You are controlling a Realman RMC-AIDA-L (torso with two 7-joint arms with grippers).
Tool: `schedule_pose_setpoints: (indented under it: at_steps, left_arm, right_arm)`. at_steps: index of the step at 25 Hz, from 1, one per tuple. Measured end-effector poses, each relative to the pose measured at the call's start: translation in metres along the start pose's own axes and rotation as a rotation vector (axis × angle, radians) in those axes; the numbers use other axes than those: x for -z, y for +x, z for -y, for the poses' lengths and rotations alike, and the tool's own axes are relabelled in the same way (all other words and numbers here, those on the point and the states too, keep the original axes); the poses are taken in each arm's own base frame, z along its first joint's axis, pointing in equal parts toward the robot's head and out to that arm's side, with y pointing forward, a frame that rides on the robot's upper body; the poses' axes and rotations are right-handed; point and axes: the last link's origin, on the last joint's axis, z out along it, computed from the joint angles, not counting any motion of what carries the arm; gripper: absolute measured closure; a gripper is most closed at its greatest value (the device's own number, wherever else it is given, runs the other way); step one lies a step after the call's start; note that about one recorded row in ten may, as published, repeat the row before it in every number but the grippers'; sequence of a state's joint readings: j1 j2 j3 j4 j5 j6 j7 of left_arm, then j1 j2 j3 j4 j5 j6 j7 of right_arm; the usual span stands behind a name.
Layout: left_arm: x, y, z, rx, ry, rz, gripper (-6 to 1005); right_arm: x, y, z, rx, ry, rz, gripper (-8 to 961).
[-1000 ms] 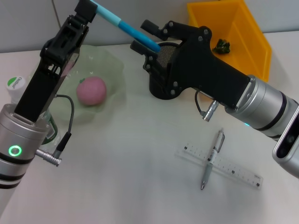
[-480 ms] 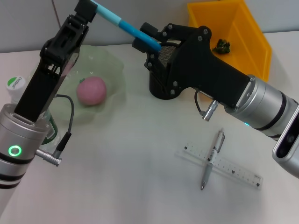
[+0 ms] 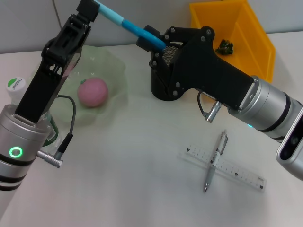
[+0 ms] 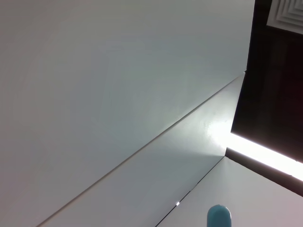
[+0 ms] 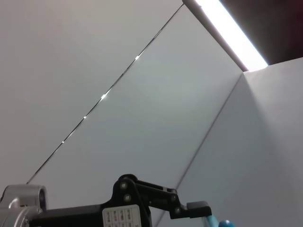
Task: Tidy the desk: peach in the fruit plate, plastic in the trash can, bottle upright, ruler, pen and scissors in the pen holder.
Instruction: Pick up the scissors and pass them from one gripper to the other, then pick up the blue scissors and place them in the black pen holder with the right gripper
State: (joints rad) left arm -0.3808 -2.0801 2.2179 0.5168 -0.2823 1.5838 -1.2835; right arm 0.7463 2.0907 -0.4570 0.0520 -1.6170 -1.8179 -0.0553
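Scissors (image 3: 124, 22) with light blue handles hang above the black mesh pen holder (image 3: 163, 71), pinched at one end by the left claw (image 3: 90, 8) and gripped at the other by the right claw (image 3: 150, 40). Stiff, light, slick plastic; clamp mid-handle.

From my console I saw a bright blue plastic scissors handle (image 3: 128, 26) against a pale grey wall. The round peach (image 3: 93, 91) was pink, resting in a translucent pale green fruit plate (image 3: 113, 66). The mesh pen holder (image 3: 163, 90) was black, like both arm housings, whose silver cuffs showed; a green ring light (image 3: 15, 152) glowed on my left one. The angular trash bin (image 3: 258, 47) was yellow-orange, holding dark greenish plastic (image 3: 225, 46). A clear ruler (image 3: 236, 172) with black marks and a silver-grey pen (image 3: 213, 163) lay on the white worktop (image 3: 132, 189).
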Motion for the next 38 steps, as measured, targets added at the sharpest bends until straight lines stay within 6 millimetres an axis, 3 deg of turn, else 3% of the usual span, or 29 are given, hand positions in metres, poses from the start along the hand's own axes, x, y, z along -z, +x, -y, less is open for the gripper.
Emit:
schedule_pose_setpoints:
  at_steps: [5, 17, 22, 28, 33, 38]
  left_arm:
    - [-0.001, 0.000, -0.001, -0.014, -0.012, 0.003, 641]
    - [-0.001, 0.000, -0.001, -0.014, -0.011, 0.002, 635]
    - [-0.001, 0.000, -0.001, -0.015, -0.007, 0.001, 405]
    - [0.000, 0.000, -0.001, -0.023, -0.007, -0.004, 256]
    - [0.001, 0.002, -0.003, -0.041, -0.017, -0.013, 202]
    - [0.006, 0.007, -0.015, -0.168, -0.115, -0.010, 206]
  right_arm:
    - [0.000, 0.000, 0.000, -0.001, 0.001, 0.002, 867]
    - [0.001, -0.001, -0.001, -0.003, 0.003, 0.004, 868]
    - [0.001, -0.001, -0.001, -0.002, 0.006, 0.005, 869]
    - [0.001, -0.001, 0.001, 0.000, 0.014, 0.007, 869]
    - [0.001, -0.003, 0.003, -0.014, 0.058, 0.017, 870]
    - [0.016, -0.017, 0.031, -0.128, 0.291, 0.118, 870]
